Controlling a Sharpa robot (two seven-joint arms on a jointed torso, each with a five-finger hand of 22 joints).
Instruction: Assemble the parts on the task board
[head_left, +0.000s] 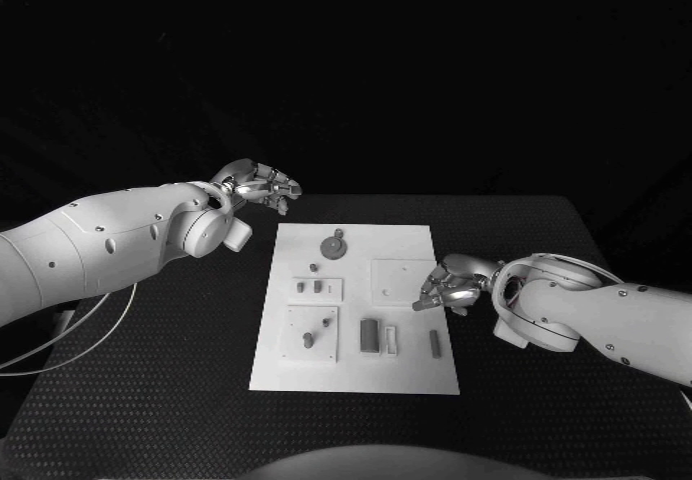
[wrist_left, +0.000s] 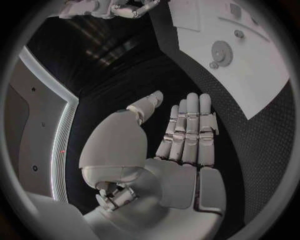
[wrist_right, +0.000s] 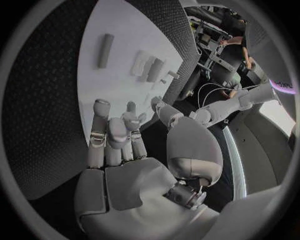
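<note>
The white task board (head_left: 361, 375) lies in the middle of the black table. On it are a grey gear (head_left: 333, 245), small pegs (head_left: 309, 287), a dark block (head_left: 371, 335) beside a pale block (head_left: 391, 338), and a dark bar (head_left: 434, 343). My left hand (head_left: 260, 187) hovers off the board's far left corner; in the left wrist view its fingers (wrist_left: 190, 125) are straight and hold nothing, with the gear (wrist_left: 222, 51) beyond them. My right hand (head_left: 450, 290) is at the board's right edge, fingers (wrist_right: 112, 135) loosely bent, nothing in them. The bar (wrist_right: 105, 50) lies ahead of it.
A square raised plate (head_left: 401, 278) with small holes sits on the board just left of my right hand. Another raised plate (head_left: 310, 333) carries a grey part at the board's near left. Black table (head_left: 144, 400) surrounds the board on every side.
</note>
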